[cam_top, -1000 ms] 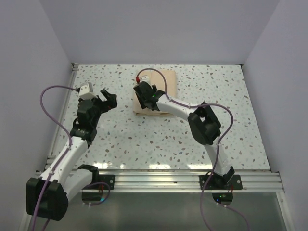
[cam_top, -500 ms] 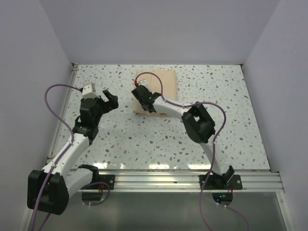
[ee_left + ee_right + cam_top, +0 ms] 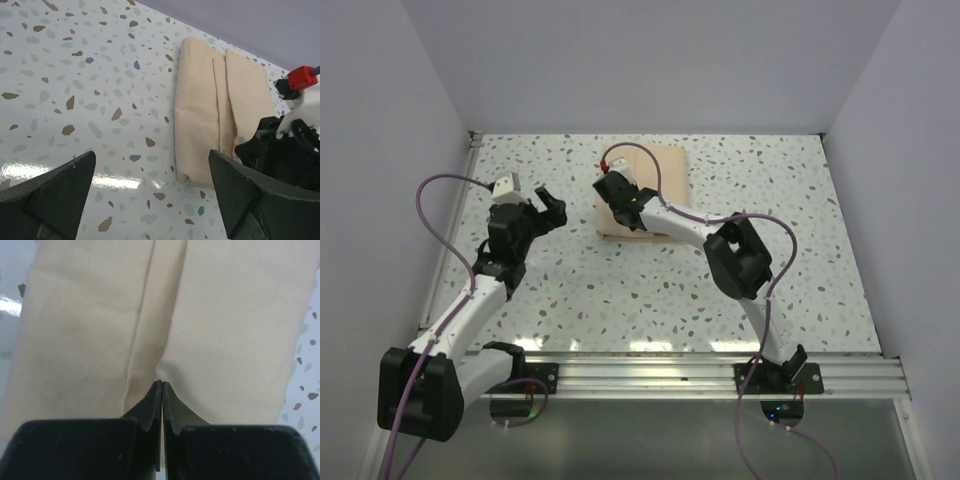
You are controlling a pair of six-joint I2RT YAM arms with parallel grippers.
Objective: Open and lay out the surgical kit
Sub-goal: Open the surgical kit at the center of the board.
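Speckled tabletop [image 3: 620, 290] under folded cloth wrap [image 3: 666, 168]

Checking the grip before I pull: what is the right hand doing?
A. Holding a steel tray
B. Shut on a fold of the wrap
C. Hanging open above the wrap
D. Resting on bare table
B: the right wrist view shows the right hand with its fingertips pressed together at a crease of the wrap, which puckers there.
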